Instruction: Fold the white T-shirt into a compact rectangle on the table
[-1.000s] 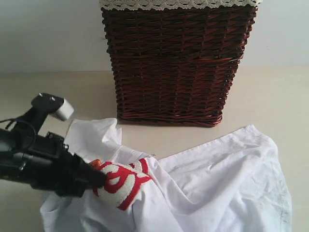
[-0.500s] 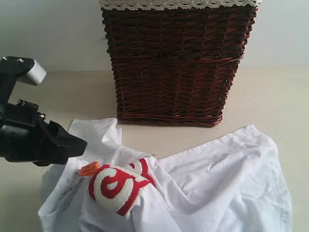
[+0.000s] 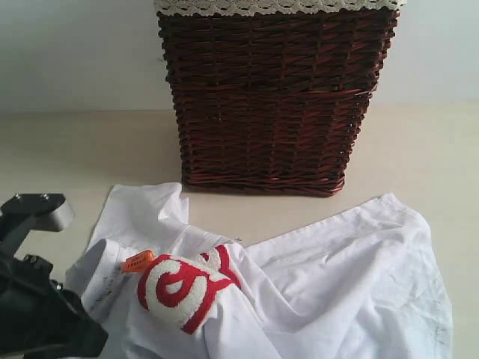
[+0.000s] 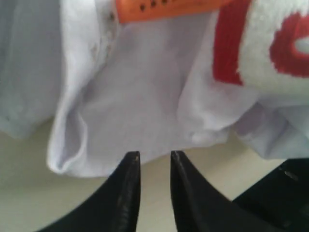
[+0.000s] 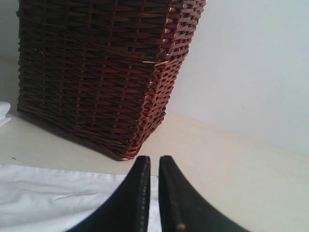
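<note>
**Two grippers empty, shirt lying crumpled on the table**

Both arms are free of the cloth. The white T-shirt (image 3: 337, 277) lies unfolded and rumpled on the table (image 3: 75, 142), spread across the near part of the exterior view, just in front of the dark wicker basket (image 3: 269, 97). A lace-edged liner (image 3: 277, 6) shows at the basket's rim. On its left side the shirt is bunched. The fuzzy red-outlined lettering (image 3: 183, 288) is humped up in a fold, with the small orange tag (image 3: 138, 262) just beside it. The right side of the shirt lies flatter, in broad soft creases, and a corner points toward the basket's right foot. One flap lies near the basket's left foot without touching it.

The left arm (image 3: 34, 314) sits low in the left corner of the exterior view, at the shirt's left edge. In its wrist view the left gripper (image 4: 154, 155) has its jaws a narrow way apart. The tips are right at the hem of a fold, and bare table shows in the gap. Nothing is pinched between them. The tag and the lettering lie beyond that fold.

The right gripper (image 5: 154, 159) is out of the exterior view. Its own camera shows the fingers drawn nearly together with only a thin slit between them, gripping nothing. It hangs above the shirt's edge and faces the basket's corner and the pale wall (image 5: 260, 63).
</note>
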Robot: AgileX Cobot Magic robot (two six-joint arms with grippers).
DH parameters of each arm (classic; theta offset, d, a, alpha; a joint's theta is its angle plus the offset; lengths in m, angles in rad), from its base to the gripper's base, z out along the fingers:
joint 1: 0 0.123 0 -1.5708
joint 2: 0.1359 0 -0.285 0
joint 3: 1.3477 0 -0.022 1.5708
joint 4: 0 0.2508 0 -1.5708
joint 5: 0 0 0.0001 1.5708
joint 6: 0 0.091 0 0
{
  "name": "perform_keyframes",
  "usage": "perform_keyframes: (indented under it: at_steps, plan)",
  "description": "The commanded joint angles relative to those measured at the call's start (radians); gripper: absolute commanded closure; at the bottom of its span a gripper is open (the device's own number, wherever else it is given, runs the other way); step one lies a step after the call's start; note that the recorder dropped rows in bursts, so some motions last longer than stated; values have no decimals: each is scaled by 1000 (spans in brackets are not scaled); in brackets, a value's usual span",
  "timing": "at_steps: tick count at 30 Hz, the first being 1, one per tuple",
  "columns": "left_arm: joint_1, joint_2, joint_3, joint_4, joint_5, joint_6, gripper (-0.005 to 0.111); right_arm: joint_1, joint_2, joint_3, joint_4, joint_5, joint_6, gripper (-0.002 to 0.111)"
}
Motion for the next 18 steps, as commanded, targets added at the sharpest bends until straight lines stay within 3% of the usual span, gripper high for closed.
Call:
perform_keyframes:
  at_steps: [1, 3, 8, 18]
  plan:
    - [-2, -44, 102, -37, -68, 6, 79, -6, -7, 5, 1, -5, -2, 99]
    - [-2, -42, 122, -37, -145, 6, 72, -6, -7, 5, 1, -5, -2, 99]
    - [-2, -42, 122, -44, -158, 2, 52, -6, -7, 5, 1, -5, -2, 99]
    - [-2, -42, 126, -14, -191, -70, 57, -6, -7, 5, 1, -5, -2, 99]
